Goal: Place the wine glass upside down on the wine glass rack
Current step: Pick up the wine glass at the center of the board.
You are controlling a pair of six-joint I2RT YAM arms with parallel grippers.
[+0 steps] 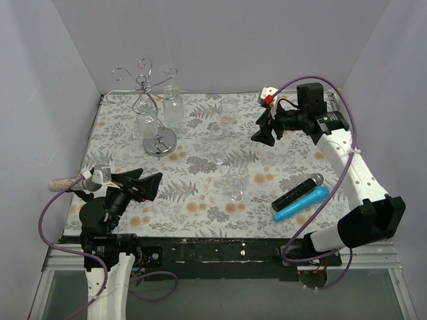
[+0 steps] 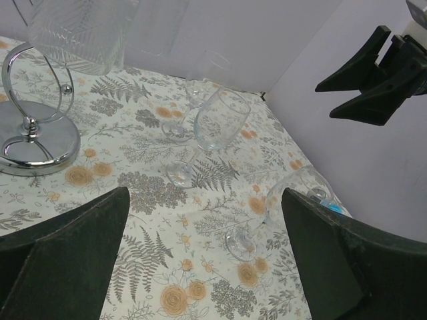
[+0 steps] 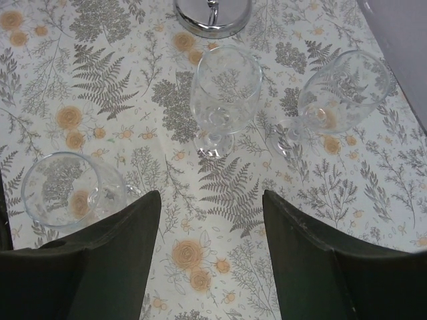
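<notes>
- From above: the left arm sits folded low at the near left corner. The left gripper [image 1: 138,185] is spread wide and holds nothing. The right arm reaches far out, with the right gripper [image 1: 265,131] partly spread and empty.
- The wine glass rack [image 1: 151,107] stands far left, and I think two glasses [image 1: 147,124] hang on it. Three loose wine glasses [image 1: 220,137] stand mid-table. A black microphone [image 1: 298,191] and a blue microphone [image 1: 301,204] lie near right.
- Left wrist: the rack's shiny base is at the left, with the loose glasses ahead.
- Right wrist: one loose glass stands just ahead of the dark fingers [image 3: 113,267], with one more at each side.
</notes>
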